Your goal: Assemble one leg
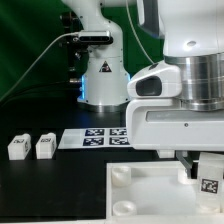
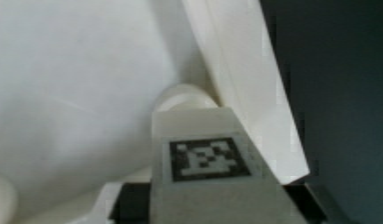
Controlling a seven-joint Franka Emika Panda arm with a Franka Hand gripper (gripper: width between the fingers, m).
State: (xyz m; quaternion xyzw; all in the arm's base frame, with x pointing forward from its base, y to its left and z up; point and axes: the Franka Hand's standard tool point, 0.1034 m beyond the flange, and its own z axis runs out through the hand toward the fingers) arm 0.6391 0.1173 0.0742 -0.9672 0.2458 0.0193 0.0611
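While our gripper [image 1: 204, 172] seemingly clamps the leg [image 1: 209, 181], we hold it lower right in the exterior view, over the panel [image 1: 150, 202].

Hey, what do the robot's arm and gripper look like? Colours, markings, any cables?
The arm is glossy white with rounded shells and a shiny silver band at one joint. Its base carries a triangular warning sticker, and a dark cable runs in behind it. The gripper has a white boxy body and black fingers.
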